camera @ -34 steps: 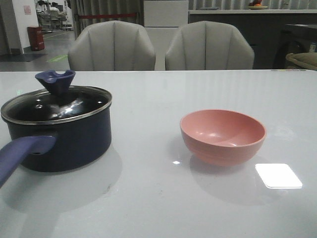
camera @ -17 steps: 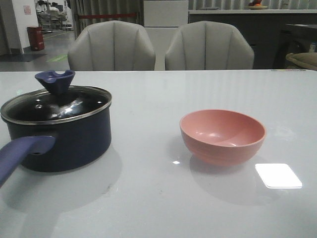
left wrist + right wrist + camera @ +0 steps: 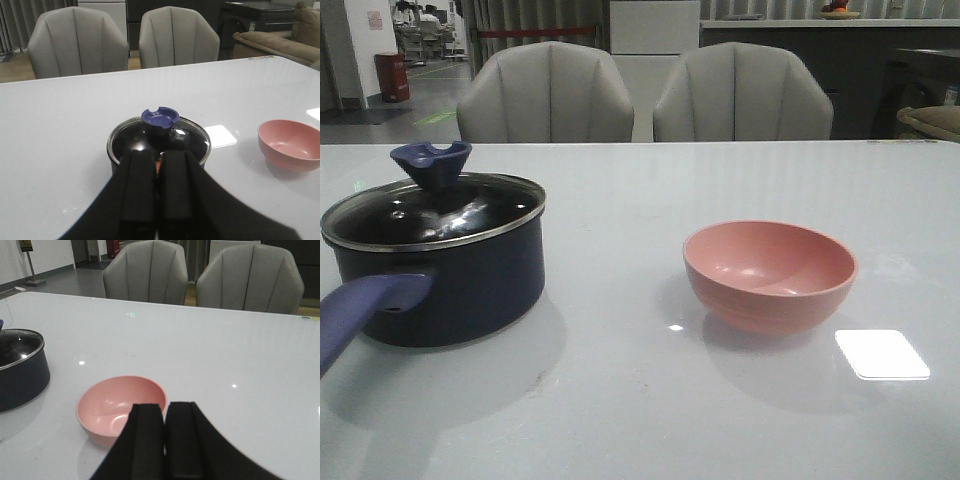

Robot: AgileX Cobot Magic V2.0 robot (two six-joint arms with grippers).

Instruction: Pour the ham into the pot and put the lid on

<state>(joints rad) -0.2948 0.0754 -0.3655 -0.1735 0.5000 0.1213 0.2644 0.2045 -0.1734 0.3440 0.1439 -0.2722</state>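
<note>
The dark navy pot (image 3: 470, 285) stands at the left of the table, its purple-blue handle (image 3: 360, 310) pointing toward me. The glass lid (image 3: 430, 215) sits on it, blue knob (image 3: 432, 163) up. The pink bowl (image 3: 770, 275) at the right shows an empty inside. In the left wrist view my left gripper (image 3: 157, 154) is shut on something, held back from the lid (image 3: 130, 142). A small orange bit, likely ham (image 3: 158, 167), shows between the fingers. My right gripper (image 3: 165, 407) is shut, empty, held well above and back from the bowl (image 3: 112, 402). Neither gripper appears in the front view.
Two grey chairs (image 3: 545, 95) (image 3: 742, 95) stand behind the table's far edge. A bright window reflection (image 3: 882, 354) lies on the glossy tabletop to the right of the bowl. The pot (image 3: 20, 375) also shows at the edge of the right wrist view.
</note>
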